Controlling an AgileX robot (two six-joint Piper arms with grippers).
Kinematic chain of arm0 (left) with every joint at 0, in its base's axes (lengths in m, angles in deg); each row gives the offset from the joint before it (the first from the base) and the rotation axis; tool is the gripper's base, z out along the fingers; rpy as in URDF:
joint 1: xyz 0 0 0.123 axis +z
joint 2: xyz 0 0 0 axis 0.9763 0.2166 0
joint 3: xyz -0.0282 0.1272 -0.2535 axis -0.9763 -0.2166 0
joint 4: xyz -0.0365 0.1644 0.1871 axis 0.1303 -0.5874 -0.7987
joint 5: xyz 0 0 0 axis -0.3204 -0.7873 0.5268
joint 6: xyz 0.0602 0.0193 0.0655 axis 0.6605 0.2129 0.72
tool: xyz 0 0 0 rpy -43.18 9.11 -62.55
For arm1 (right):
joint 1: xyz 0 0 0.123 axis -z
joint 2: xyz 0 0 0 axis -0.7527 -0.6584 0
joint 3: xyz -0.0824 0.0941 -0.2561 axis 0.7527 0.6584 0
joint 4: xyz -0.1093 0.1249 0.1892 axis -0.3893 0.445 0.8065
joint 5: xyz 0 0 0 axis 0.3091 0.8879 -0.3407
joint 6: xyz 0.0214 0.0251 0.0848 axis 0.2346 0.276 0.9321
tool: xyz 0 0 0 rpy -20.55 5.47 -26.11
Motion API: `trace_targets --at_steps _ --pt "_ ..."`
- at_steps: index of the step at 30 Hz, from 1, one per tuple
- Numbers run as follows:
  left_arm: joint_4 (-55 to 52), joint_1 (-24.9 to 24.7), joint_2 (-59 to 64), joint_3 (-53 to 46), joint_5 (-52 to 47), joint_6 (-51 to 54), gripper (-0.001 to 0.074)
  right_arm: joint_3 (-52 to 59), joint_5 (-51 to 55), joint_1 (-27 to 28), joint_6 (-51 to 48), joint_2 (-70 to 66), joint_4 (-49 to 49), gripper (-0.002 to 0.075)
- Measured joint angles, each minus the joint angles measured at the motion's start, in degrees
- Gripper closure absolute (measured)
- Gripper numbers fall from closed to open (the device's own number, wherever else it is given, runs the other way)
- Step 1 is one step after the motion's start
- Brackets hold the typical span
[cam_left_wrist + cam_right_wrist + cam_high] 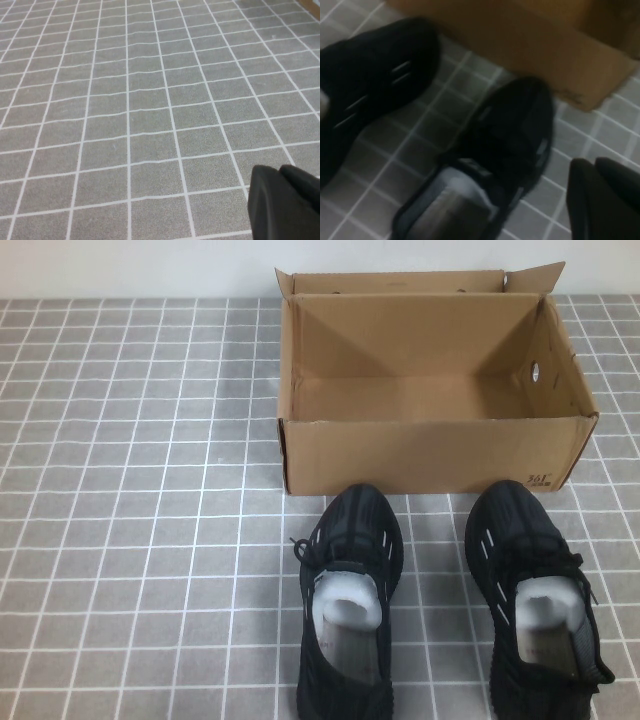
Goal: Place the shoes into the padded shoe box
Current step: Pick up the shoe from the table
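Note:
Two black knit sneakers stand side by side on the checked cloth in front of the box, toes toward it: the left shoe [350, 540] and the right shoe [520, 530], each with white paper stuffing. The open brown cardboard shoe box [430, 452] stands behind them and holds nothing. Neither gripper shows in the high view. My right gripper [596, 167] is shut and empty, hovering to the right of the right shoe [510, 135], with the left shoe [375, 70] and the box [530, 45] beyond. My left gripper [280, 172] is shut and empty above bare cloth.
Grey checked cloth [130, 490] with white lines covers the table. A white wall runs behind the box. The box's back flaps stand up, and a round hole [536, 371] shows in its right wall.

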Motion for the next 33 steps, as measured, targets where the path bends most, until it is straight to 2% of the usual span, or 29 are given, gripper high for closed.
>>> trace_targets --at_steps 3,5,11,13,16,22,30,33 --pt "0.0 0.0 0.0 0.0 0.0 0.0 0.0739 -0.58 0.73 -5.13 -2.83 -3.11 -0.45 0.0724" --pt "0.0 0.0 0.0 0.0 0.0 0.0 0.0739 -0.73 1.77 -10.25 -3.79 -4.95 -3.32 0.0674" --pt "0.0 0.0 0.0 0.0 0.0 0.0 0.0739 -0.73 3.16 -24.33 -2.18 -9.83 -17.3 0.033" --pt "0.0 0.0 0.0 0.0 0.0 0.0 0.0739 -0.73 3.16 -27.0 -1.75 -11.49 -21.91 0.0267" --pt "0.0 0.0 0.0 0.0 0.0 0.0 0.0739 -0.73 2.93 -29.36 -1.5 -14.24 -27.31 0.0229" --pt "0.0 0.0 0.0 0.0 0.0 0.0 0.0739 -0.87 -4.0 -29.81 -1.18 -19.44 -31.19 0.0237" --pt "0.0 0.0 0.0 0.0 0.0 0.0 0.0739 -0.9 -6.43 -29.91 4.08 -25.44 -38.13 0.0471" --pt "0.0 0.0 0.0 0.0 0.0 0.0 0.0739 -0.9 -6.3 -29.91 7.0 -26.02 -41.48 0.0515"
